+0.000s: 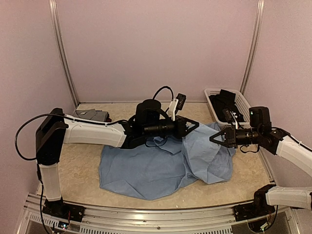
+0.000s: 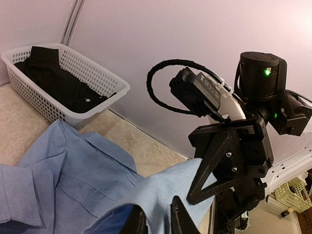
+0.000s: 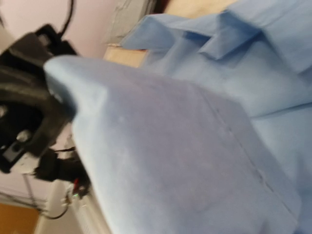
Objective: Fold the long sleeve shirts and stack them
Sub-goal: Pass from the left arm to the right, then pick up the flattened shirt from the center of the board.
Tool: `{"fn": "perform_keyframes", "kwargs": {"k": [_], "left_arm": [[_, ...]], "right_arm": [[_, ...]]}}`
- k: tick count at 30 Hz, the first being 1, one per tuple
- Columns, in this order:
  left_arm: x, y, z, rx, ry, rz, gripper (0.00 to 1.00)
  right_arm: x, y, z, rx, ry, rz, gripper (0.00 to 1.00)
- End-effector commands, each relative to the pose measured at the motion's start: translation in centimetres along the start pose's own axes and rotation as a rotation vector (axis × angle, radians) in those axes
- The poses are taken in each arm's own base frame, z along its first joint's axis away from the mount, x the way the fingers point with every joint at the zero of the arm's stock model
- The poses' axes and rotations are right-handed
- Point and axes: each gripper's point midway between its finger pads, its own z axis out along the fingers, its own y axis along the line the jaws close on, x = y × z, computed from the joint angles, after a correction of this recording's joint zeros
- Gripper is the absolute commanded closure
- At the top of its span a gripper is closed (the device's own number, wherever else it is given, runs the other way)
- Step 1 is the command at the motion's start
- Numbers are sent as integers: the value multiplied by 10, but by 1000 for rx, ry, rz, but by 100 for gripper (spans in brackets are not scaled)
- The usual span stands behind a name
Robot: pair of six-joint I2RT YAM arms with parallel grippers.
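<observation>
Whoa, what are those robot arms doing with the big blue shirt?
Two robot arms are working on a light blue shirt lying crumpled on the table. The right claw pinches one edge, and the left claw seems to hold a bunch of it close by, lifted a bit. It isn't folded yet. Dark clothes sit in the white basket at the back.

The blue shirt (image 1: 146, 170) fills the middle. The basket (image 1: 213, 108) blocks the back right. The worktop (image 1: 80, 165) has room on the left.
</observation>
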Motion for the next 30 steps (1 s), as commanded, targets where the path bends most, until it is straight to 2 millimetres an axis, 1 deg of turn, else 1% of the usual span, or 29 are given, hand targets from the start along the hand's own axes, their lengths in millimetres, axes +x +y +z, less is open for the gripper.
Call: {"fn": "perform_keyframes", "kwargs": {"k": [1, 3, 5, 6, 8, 9, 10, 12, 15, 16, 17, 20, 24, 26, 28, 30], "left_arm": [[-4, 3, -18, 50, -20, 36, 76], [2, -2, -28, 72, 2, 77, 62], [14, -4, -39, 79, 28, 114, 48], [16, -7, -46, 80, 32, 131, 41], [31, -6, -58, 75, 68, 152, 30], [41, -6, -63, 72, 92, 162, 24], [49, -8, -68, 74, 110, 178, 19], [69, -10, -72, 66, 165, 214, 14], [106, -19, -70, 57, 264, 288, 12], [118, -25, -68, 56, 293, 323, 12], [132, -25, -66, 43, 326, 340, 13], [157, -20, -59, -3, 398, 357, 14], [183, -18, -55, -24, 457, 363, 16], [194, -21, -54, -8, 486, 362, 18], [207, -20, -53, -8, 519, 356, 23], [219, -15, -53, -21, 559, 349, 30]], "right_arm": [[-16, -17, -14, 187, -9, -83, 100], [-22, -22, -22, 246, -8, -104, 100], [-27, -22, -27, 277, 3, -123, 100], [-29, -21, -29, 287, 10, -134, 100], [-34, -18, -33, 305, 27, -153, 100], [-35, -19, -33, 315, 36, -161, 100], [-38, -18, -35, 324, 42, -175, 100], [-42, -18, -37, 344, 50, -187, 100], [-49, -21, -40, 379, 59, -205, 100], [-51, -21, -41, 387, 62, -212, 100], [-54, -22, -42, 398, 61, -218, 100], [-61, -20, -46, 420, 50, -225, 100], [-70, -18, -55, 465, 20, -237, 100], [-75, -16, -61, 482, -2, -246, 100], [-76, -16, -63, 494, -12, -251, 100], [-75, -20, -63, 509, -5, -247, 100]]}}
